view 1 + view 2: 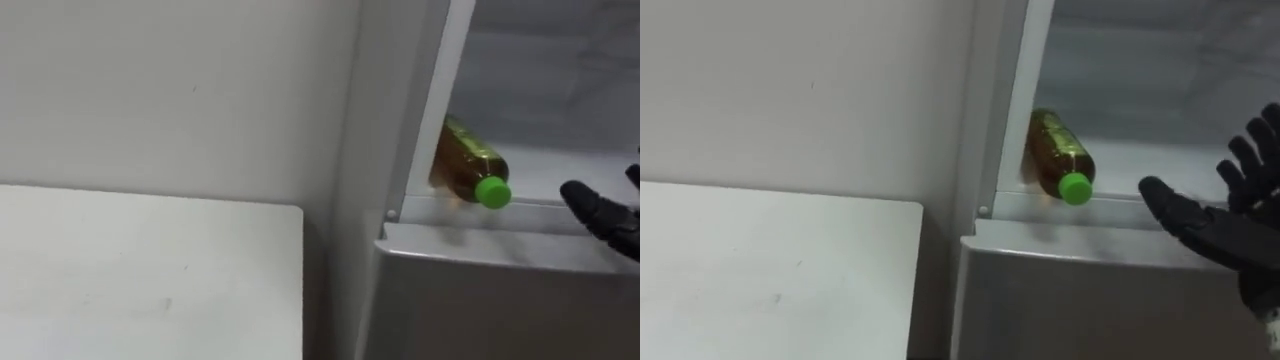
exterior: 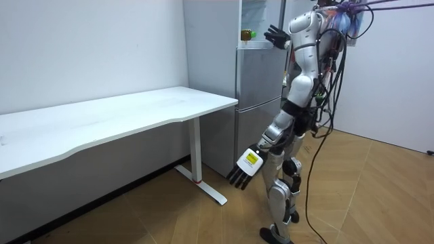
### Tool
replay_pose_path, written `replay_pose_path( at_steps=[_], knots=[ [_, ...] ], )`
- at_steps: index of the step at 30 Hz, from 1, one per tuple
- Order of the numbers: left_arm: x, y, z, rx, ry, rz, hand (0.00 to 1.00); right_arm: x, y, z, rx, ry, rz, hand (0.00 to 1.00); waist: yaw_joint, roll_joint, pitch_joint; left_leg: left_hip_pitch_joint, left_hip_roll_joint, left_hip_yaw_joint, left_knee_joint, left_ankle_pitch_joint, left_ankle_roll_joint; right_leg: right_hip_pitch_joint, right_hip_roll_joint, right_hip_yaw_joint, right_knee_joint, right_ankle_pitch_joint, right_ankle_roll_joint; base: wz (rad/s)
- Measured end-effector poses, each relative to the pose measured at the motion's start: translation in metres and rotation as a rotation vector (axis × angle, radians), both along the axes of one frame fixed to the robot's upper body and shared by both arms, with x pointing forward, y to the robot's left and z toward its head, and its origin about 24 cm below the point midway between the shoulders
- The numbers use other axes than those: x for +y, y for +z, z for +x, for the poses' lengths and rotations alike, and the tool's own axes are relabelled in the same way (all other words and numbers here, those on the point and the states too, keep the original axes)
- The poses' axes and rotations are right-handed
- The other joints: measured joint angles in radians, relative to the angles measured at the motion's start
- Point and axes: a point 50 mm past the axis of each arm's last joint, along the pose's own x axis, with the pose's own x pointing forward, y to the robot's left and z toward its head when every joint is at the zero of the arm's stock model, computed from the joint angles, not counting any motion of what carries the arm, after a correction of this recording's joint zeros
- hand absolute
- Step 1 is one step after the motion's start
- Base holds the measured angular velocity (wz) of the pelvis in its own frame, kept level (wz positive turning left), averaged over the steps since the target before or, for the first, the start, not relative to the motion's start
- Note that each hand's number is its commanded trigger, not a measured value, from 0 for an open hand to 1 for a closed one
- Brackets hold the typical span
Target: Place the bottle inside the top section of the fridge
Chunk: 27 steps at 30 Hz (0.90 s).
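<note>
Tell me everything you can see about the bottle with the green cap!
The bottle looks like clear plastic filled with amber-brown drink, closed by a bright green cap. It lies on its side on the white floor of the open upper fridge compartment, at its left front corner, cap pointing out toward the front edge. Only that floor touches it, as far as shows; the robot's open right hand is beside it to the right, apart.

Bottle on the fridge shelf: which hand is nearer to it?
Right. The right hand is open just right of the bottle, not touching; the left hand hangs far below it.
</note>
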Motion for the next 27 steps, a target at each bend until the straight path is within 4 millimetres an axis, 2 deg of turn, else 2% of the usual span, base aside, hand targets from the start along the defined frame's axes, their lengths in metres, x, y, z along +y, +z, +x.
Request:
replay_pose_path(
  at_steps=[1,3,8,12,14,17,21,23,24,25,27],
  knots=[
    [-0.001,0.0,0.0,-0.006,-0.005,0.003,0.0,0.001,-0.003,-0.001,0.004,-0.005,0.015,0.0,-0.007,0.009,-0.0056,-0.006,-0.001,0.001,-0.001,0.0,0.0,-0.007,0.0,0.002,0.001,-0.001,0.0,-0.1],
    [0.0,0.001,0.001,-0.026,-0.001,0.013,0.0,0.004,-0.005,-0.005,0.003,-0.01,0.032,0.0,-0.008,0.014,-0.0082,-0.003,0.0,0.013,-0.007,0.001,-0.001,-0.017,0.005,0.024,0.005,-0.005,0.0,-0.16],
    [-0.003,0.002,0.0,-0.059,0.01,0.022,0.0,0.01,-0.001,-0.025,-0.066,-0.06,0.014,0.0,-0.014,0.01,-0.007,0.009,0.004,0.026,-0.01,0.002,-0.003,-0.012,0.012,0.031,-0.004,-0.006,-0.001,-0.09],
    [-0.008,0.0,0.001,-0.065,0.001,0.025,0.0,0.01,-0.014,-0.038,-0.038,-0.171,0.036,0.0,-0.014,0.005,-0.0042,0.021,0.004,0.047,-0.02,-0.001,-0.002,-0.013,0.018,0.051,-0.005,-0.004,0.001,-0.14],
    [-0.012,-0.002,0.0,-0.056,0.003,0.018,0.0,0.011,-0.022,-0.043,-0.018,-0.21,0.039,0.0,-0.015,0.012,-0.0045,0.021,0.004,0.055,-0.019,-0.007,-0.001,-0.017,0.018,0.056,-0.003,-0.004,0.003,-0.15],
    [-0.013,-0.003,-0.002,-0.047,0.016,0.02,0.0,0.017,-0.04,-0.051,0.063,-0.248,0.023,0.0,-0.016,0.021,-0.0036,0.017,0.004,0.072,-0.022,-0.007,0.0,-0.032,0.021,0.074,0.003,-0.003,0.003,-0.16],
    [-0.017,-0.004,-0.003,-0.04,0.036,0.045,0.0,0.019,-0.088,-0.065,0.278,-0.318,0.035,0.0,-0.02,0.032,-0.0057,0.012,0.005,0.083,-0.025,-0.007,0.0,-0.05,0.023,0.086,0.013,-0.003,0.004,-0.11],
    [-0.021,-0.005,-0.001,-0.041,0.024,0.035,0.0,0.021,-0.103,-0.07,0.349,-0.327,0.039,0.0,-0.021,0.044,-0.0027,0.01,0.003,0.086,-0.025,-0.008,0.0,-0.057,0.023,0.095,0.017,-0.003,0.004,-0.1],
    [-0.023,-0.006,0.0,-0.04,0.018,0.03,0.0,0.022,-0.113,-0.071,0.393,-0.335,0.044,0.0,-0.029,0.042,0.001,0.007,0.003,0.087,-0.025,-0.008,0.0,-0.062,0.023,0.097,0.02,-0.003,0.004,-0.05],
    [-0.024,-0.006,0.001,-0.041,0.01,0.028,0.0,0.022,-0.122,-0.073,0.435,-0.35,0.051,0.0,-0.034,0.048,-0.0027,0.005,0.002,0.088,-0.025,-0.008,0.0,-0.066,0.023,0.1,0.023,-0.003,0.004,-0.05],
    [-0.024,-0.006,0.002,-0.051,0.011,0.028,0.0,0.02,-0.132,-0.076,0.483,-0.374,0.057,0.0,-0.043,0.052,-0.004,0.006,0.002,0.094,-0.025,-0.008,0.0,-0.066,0.024,0.108,0.023,-0.005,0.003,-0.06]
  ],
)
